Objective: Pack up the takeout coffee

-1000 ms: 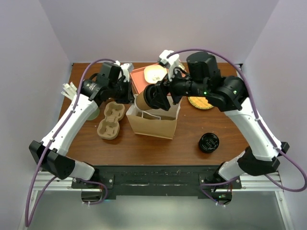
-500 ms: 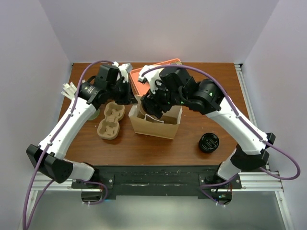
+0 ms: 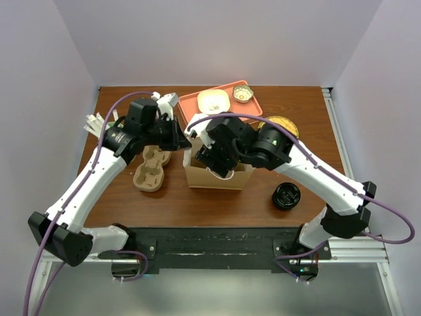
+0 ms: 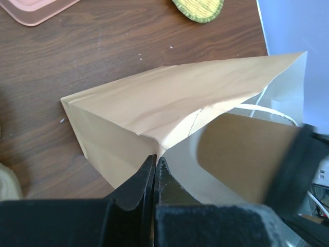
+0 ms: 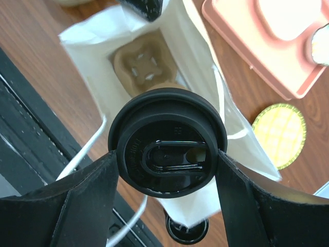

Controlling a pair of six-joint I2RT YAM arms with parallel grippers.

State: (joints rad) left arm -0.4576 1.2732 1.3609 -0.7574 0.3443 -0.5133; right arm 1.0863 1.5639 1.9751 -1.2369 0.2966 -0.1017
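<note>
The takeout coffee [image 5: 167,141], a cup with a round black lid, hangs in my right gripper [image 5: 167,154], which is shut on the lid's sides. It is right over the open mouth of the brown paper bag [image 5: 200,77], which has a cardboard insert [image 5: 143,68] at its bottom. From above, the right gripper [image 3: 216,157] covers the bag [image 3: 220,178] and hides the cup. My left gripper [image 4: 155,160] is shut on the bag's [image 4: 154,105] upper rim and holds it open. In the left wrist view the cup [image 4: 247,154] shows blurred beyond that rim.
A cardboard cup carrier [image 3: 150,168] lies left of the bag. A squat black round piece [image 3: 287,196] sits to its right. Behind it are an orange tray [image 3: 191,105] with small dishes and a yellow coaster [image 3: 284,123].
The right arm lowered the cup toward the bag's mouth and turned it upright. The left gripper kept its pinch on the rim as the bag shifted slightly.
</note>
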